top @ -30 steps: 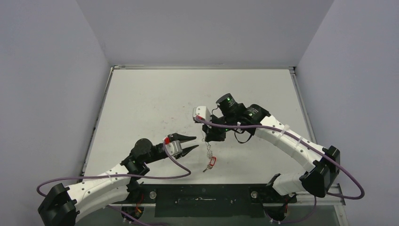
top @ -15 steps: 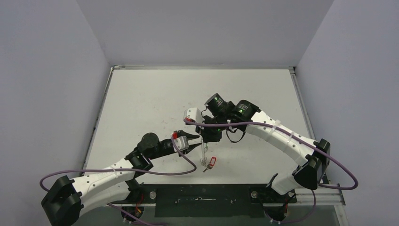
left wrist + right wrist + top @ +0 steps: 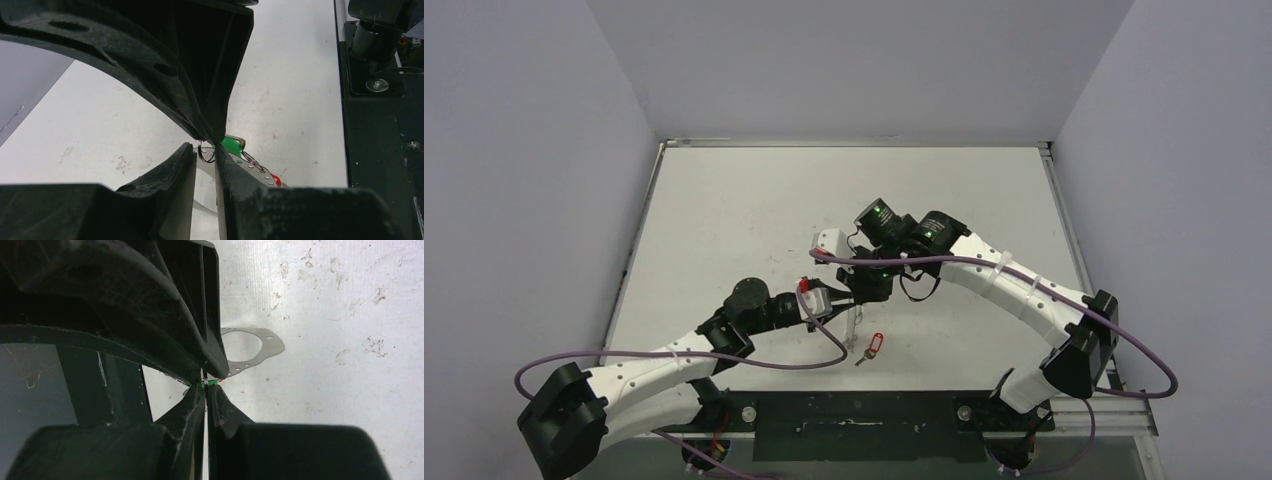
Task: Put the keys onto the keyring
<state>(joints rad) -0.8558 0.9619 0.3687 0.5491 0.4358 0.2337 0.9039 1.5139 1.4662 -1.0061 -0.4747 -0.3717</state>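
Threading step: the right gripper (image 3: 205, 386) pinches the ring (image 3: 206, 153), the left gripper (image 3: 839, 301) holds its jaws narrowly apart astride it, contact we cannot tell, the green key (image 3: 233, 144) hanging just beyond them; next, we judge, a firm counter-grip.

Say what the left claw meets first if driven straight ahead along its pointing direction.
The keyring, right at its tips, hanging from the shut right claw; the green tag sits just beyond. Depth is unclear.

Green-tagged key (image 3: 231, 144) dangles, pinched in my right gripper (image 3: 205, 384); red-tagged key (image 3: 873, 346) lies on the counter (image 3: 724, 220) just below.
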